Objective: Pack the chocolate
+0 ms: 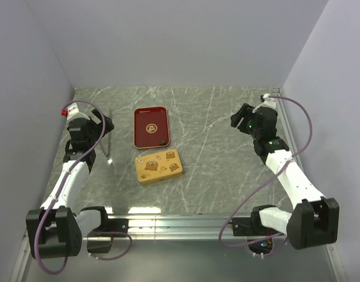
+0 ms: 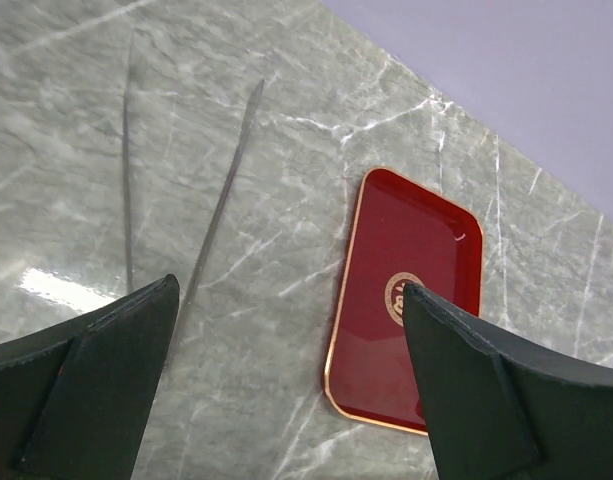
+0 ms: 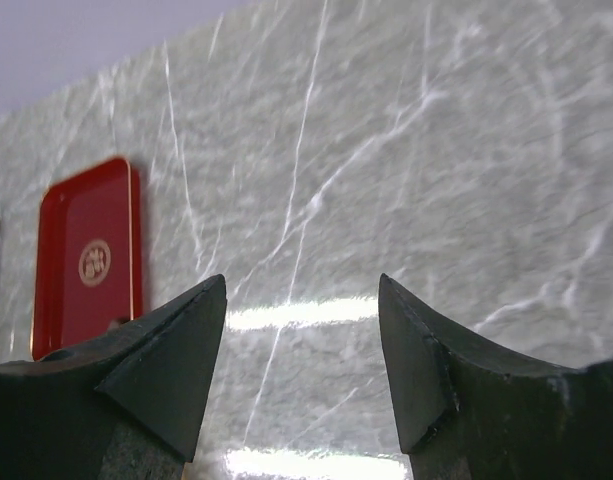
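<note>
Chocolate (image 1: 149,164) is seen only on the red tray, and the gold tin (image 1: 158,179) is shut. The tin lies at the middle of the table (image 1: 215,176), just on the near side of the red tray (image 1: 145,117). One dark piece (image 1: 162,141) appears to sit at the tray's near right corner, so the packing is judged not yet begun, though the count in the tin cannot be made out. The left hand (image 1: 107,124) is poised above the table to the left of the tray, its fingers spread fully apart with nothing between them. A pair of thin metal tweezers (image 1: 108,144) lies just beneath it, probably set there within reach for picking up small pieces. The right hand (image 1: 235,121) is held well to the right, fingers partly apart and empty, likely parked aside so that tray and tin are not obstructed.
</note>
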Robot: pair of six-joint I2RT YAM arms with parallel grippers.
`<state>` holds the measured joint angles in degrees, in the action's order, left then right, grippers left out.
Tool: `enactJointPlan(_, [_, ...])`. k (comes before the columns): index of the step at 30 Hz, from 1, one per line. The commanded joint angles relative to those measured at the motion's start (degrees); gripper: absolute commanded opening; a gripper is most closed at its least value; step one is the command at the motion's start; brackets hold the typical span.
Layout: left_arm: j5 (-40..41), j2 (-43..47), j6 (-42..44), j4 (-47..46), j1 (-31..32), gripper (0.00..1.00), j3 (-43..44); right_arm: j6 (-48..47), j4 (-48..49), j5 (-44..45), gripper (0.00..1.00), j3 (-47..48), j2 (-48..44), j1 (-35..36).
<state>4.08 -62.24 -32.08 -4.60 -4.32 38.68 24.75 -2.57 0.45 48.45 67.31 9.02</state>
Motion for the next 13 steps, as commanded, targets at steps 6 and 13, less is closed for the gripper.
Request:
enactJointPlan(6, [3.2,5.0,4.3,3.4,-0.1,0.99,1.5,-1.7,1.7,-1.7,0.70,-0.7,-4.3,-2.0])
enactJointPlan(13, [3.6,7.6,5.0,3.3,-0.1,1.00,0.4,-1.6,1.6,-1.9,0.70,-0.5,-3.9,-2.3])
